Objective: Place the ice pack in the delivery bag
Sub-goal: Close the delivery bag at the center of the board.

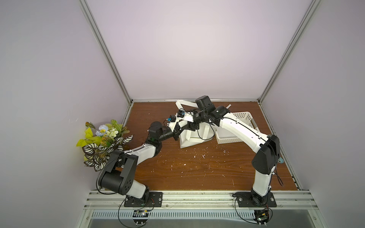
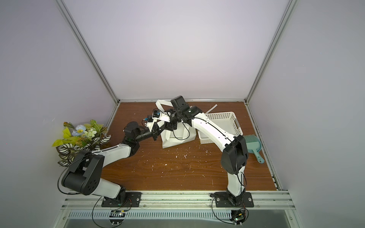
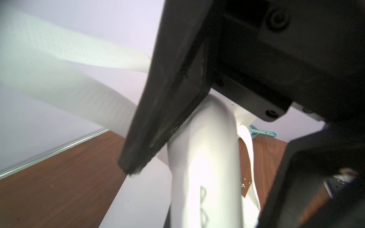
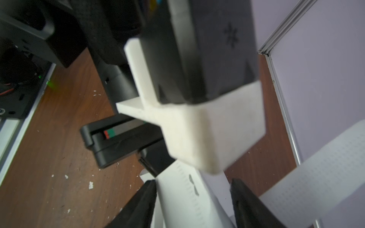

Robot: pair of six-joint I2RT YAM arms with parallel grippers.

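Right gripper (image 4: 193, 182): fingers standing spread, seemingly releasing. Ice pack (image 4: 177, 199): hanging upright between them, not visibly clamped; whether its lower end is sitting inside cannot be told. Left gripper (image 4: 147, 164): pressing together beside the pack's corner, apparently pinching the rim of the delivery bag (image 1: 187, 143) beneath. Remaining: pack settling fully inside.

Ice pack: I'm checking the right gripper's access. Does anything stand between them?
Nothing visible does: in the right wrist view the ice pack sits directly between the right gripper's parted fingers.
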